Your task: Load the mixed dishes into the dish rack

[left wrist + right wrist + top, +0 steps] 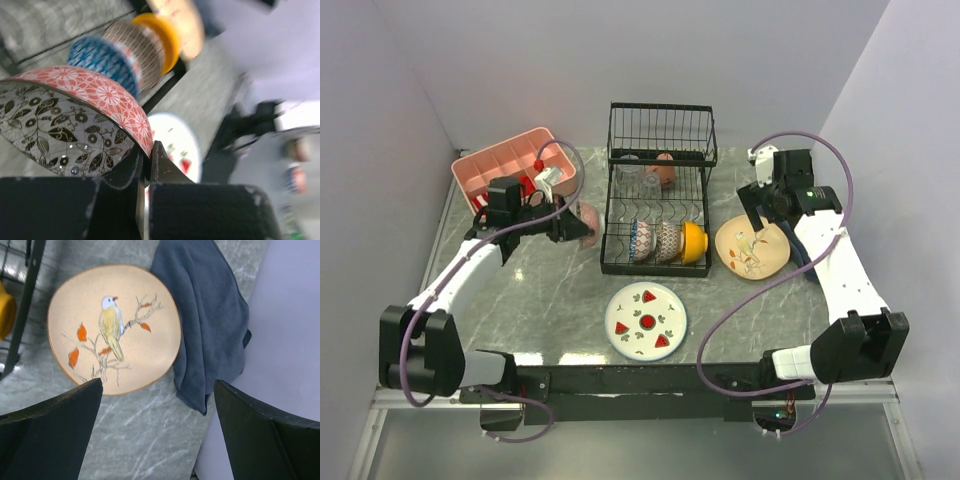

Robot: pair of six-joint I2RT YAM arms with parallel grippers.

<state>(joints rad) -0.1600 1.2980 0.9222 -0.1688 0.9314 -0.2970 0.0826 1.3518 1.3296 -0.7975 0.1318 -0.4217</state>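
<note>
My left gripper (578,228) (148,156) is shut on the rim of a small bowl (95,95) (588,216), red-patterned outside and black-floral inside. It holds the bowl above the table just left of the black wire dish rack (660,262). In the rack's front slots stand a blue bowl (642,240) (102,60), a brown bowl (667,240) and an orange bowl (693,241). A terracotta cup (665,170) and a clear glass (628,176) sit in its back section. The watermelon plate (646,320) lies in front of the rack. My right gripper (757,212) (157,384) is open above the bird plate (114,327) (752,247).
A pink compartmented tray (500,158) with red items stands at the back left, behind my left arm. A dark blue cloth (210,315) lies against the bird plate's right side, near the right wall. The table's right edge is close to the plate.
</note>
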